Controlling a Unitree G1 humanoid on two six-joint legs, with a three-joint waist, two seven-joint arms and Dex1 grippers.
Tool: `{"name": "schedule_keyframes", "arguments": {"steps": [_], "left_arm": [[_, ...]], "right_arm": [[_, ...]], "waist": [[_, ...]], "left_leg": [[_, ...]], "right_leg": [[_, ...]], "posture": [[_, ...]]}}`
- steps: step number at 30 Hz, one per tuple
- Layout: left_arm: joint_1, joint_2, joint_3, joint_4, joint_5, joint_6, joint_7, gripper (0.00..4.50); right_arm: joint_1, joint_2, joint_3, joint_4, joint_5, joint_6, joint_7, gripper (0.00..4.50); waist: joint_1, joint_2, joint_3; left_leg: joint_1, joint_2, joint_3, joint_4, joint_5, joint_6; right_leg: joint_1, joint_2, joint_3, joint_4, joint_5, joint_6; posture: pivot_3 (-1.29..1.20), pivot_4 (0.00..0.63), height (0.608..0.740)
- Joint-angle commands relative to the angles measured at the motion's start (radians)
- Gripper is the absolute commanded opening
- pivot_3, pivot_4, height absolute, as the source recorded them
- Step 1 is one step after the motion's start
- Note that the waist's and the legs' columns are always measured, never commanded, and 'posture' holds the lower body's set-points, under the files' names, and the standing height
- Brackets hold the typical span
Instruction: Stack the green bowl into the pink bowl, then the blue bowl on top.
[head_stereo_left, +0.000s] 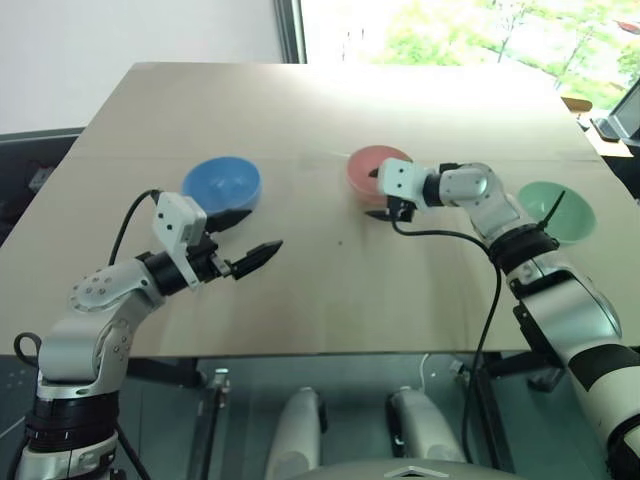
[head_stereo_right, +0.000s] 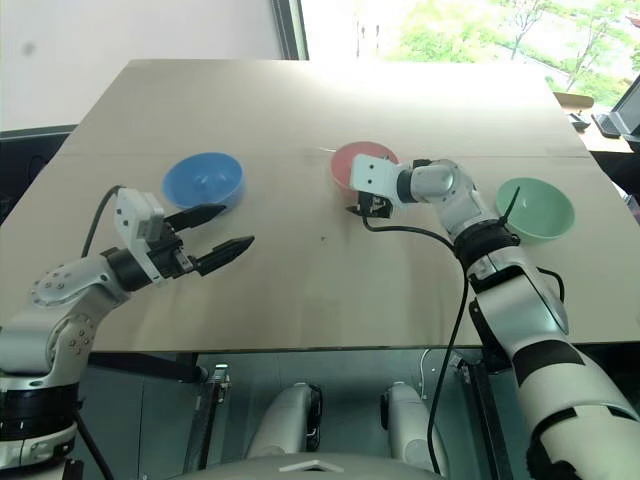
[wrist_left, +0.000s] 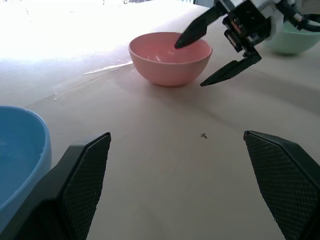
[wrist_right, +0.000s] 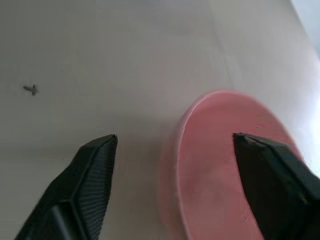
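Left eye view shows you three bowls standing apart on the table (head_stereo_left: 320, 110), none nested yet, so both stacking steps are still ahead of you. Taking the table's centre as the dial, the blue bowl (head_stereo_left: 222, 185) sits at about nine o'clock, the pink bowl (head_stereo_left: 372, 170) near one o'clock, and the green bowl (head_stereo_left: 556, 211) at three o'clock by the edge.

Your right gripper (wrist_left: 216, 54) is at the pink bowl's near rim, one finger over the inside and the other outside the wall. Its fingers are spread with the rim between them and not clamped; I cannot tell whether they touch the plastic.

Your left gripper (head_stereo_left: 243, 240) hovers just at five o'clock of the blue bowl, fingers released wide and holding nothing.

My reading: you are about to grip the pink bowl, though the task wants green dropped into pink first. Green sits untouched, well apart from either gripper.
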Motion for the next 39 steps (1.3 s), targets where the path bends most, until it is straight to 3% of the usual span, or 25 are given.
{"name": "schedule_keyframes", "arguments": {"steps": [1, 5, 7, 14, 18, 26, 27, 29, 31, 33, 34, 35, 37, 39], "left_arm": [[0.013, 0.020, 0.051, -0.081, -0.048, -0.001, -0.015, 4.50], [0.026, 0.031, 0.067, -0.098, -0.073, 0.007, -0.021, 4.50], [0.024, 0.030, 0.071, -0.099, -0.077, 0.003, -0.019, 4.50], [0.046, 0.031, 0.079, -0.083, -0.045, -0.009, 0.000, 4.50], [0.049, 0.036, 0.076, -0.059, -0.019, -0.020, 0.001, 4.50], [0.028, 0.027, 0.050, -0.054, 0.006, -0.035, 0.008, 4.50], [0.025, 0.025, 0.048, -0.054, 0.007, -0.034, 0.010, 4.50], [0.023, 0.021, 0.047, -0.051, 0.010, -0.036, 0.011, 4.50], [0.025, 0.019, 0.049, -0.051, 0.011, -0.038, 0.010, 4.50], [0.030, 0.018, 0.048, -0.052, 0.012, -0.039, 0.009, 4.50], [0.032, 0.018, 0.048, -0.053, 0.013, -0.040, 0.008, 4.50], [0.033, 0.017, 0.046, -0.055, 0.005, -0.038, 0.001, 4.50], [0.034, 0.018, 0.040, -0.063, -0.006, -0.037, -0.015, 4.50], [0.032, 0.021, 0.031, -0.073, -0.040, -0.032, -0.058, 4.50]], "right_arm": [[-0.064, 0.017, -0.015, 0.067, -0.020, -0.048, -0.009, 2.26], [-0.097, 0.037, -0.021, 0.131, -0.042, -0.070, -0.026, 0.54], [-0.103, 0.044, -0.024, 0.146, -0.047, -0.077, -0.034, 0.12], [-0.093, 0.052, -0.047, 0.099, -0.027, -0.116, 0.010, 0.12], [0.000, 0.053, -0.058, -0.172, 0.084, -0.013, 0.221, 0.12], [0.165, 0.022, -0.007, -0.517, 0.058, 0.233, 0.274, 0.12], [0.176, 0.017, -0.002, -0.535, 0.058, 0.264, 0.287, 0.74], [0.199, 0.006, 0.005, -0.577, 0.069, 0.334, 0.320, 1.13], [0.214, -0.002, 0.007, -0.612, 0.076, 0.379, 0.335, 2.29], [0.223, -0.010, 0.007, -0.637, 0.069, 0.400, 0.325, 2.79], [0.227, -0.013, 0.005, -0.648, 0.066, 0.406, 0.317, 3.47], [0.234, -0.013, -0.013, -0.673, 0.065, 0.425, 0.286, 3.87], [0.249, -0.036, -0.045, -0.744, 0.078, 0.473, 0.268, 4.40], [0.279, -0.059, -0.109, -0.846, 0.125, 0.571, 0.241, 4.40]], "waist": [[-0.002, 0.000, 0.000], [-0.005, 0.000, 0.000], [-0.004, 0.000, 0.000], [-0.002, 0.001, 0.000], [-0.004, 0.001, 0.001], [0.005, 0.001, 0.001], [0.004, 0.001, 0.001], [0.004, 0.001, 0.001], [0.003, 0.001, 0.001], [0.002, 0.001, 0.001], [0.001, 0.001, 0.001], [0.001, 0.001, 0.001], [0.002, 0.001, 0.001], [0.005, 0.001, 0.001]], "left_leg": [[0.000, 0.000, 0.000, 0.000, 0.000, 0.000], [0.001, 0.000, 0.000, 0.000, 0.000, 0.000], [0.001, 0.000, 0.000, 0.000, 0.000, 0.000], [0.001, 0.000, 0.000, 0.000, 0.000, 0.000], [0.001, 0.000, 0.000, 0.000, 0.000, 0.000], [0.000, 0.000, -0.002, 0.000, 0.000, 0.000], [0.000, 0.000, -0.001, 0.001, 0.000, 0.000], [0.000, 0.000, -0.002, 0.001, 0.000, 0.000], [0.000, 0.000, -0.002, 0.001, 0.000, 0.000], [0.000, 0.000, -0.002, 0.001, 0.000, 0.000], [0.000, 0.000, -0.002, 0.001, 0.000, 0.000], [0.000, 0.000, -0.002, 0.001, 0.000, 0.000], [0.000, 0.000, -0.002, 0.001, 0.000, 0.000], [0.000, 0.000, -0.002, 0.000, 0.000, 0.000]], "right_leg": [[0.000, 0.000, 0.000, 0.000, 0.000, 0.000], [0.000, 0.001, 0.000, 0.001, 0.000, 0.000], [0.000, 0.001, 0.000, 0.001, 0.000, 0.000], [0.000, 0.000, 0.000, 0.001, 0.000, 0.000], [0.000, 0.001, 0.000, 0.001, 0.000, 0.000], [0.000, 0.000, -0.002, 0.001, 0.000, 0.000], [0.000, 0.000, -0.002, 0.001, 0.000, 0.000], [0.000, 0.000, -0.002, 0.001, 0.000, 0.000], [0.000, 0.001, -0.002, 0.001, 0.000, 0.000], [0.000, 0.001, -0.002, 0.001, 0.000, 0.000], [0.000, 0.001, -0.002, 0.001, 0.000, 0.000], [0.000, 0.001, -0.002, 0.001, 0.000, 0.000], [0.000, 0.001, -0.002, 0.001, 0.000, 0.000], [0.000, 0.001, -0.002, 0.001, 0.000, 0.000]], "posture": [[0.00, 0.150, 0.740], [0.00, 0.150, 0.740], [0.00, 0.150, 0.740], [0.00, 0.150, 0.740], [0.00, 0.150, 0.740], [0.00, 0.150, 0.740], [0.00, 0.150, 0.740], [0.00, 0.150, 0.740], [0.00, 0.150, 0.740], [0.00, 0.150, 0.740], [0.00, 0.150, 0.740], [0.00, 0.150, 0.740], [0.00, 0.150, 0.740], [0.00, 0.150, 0.740]]}}
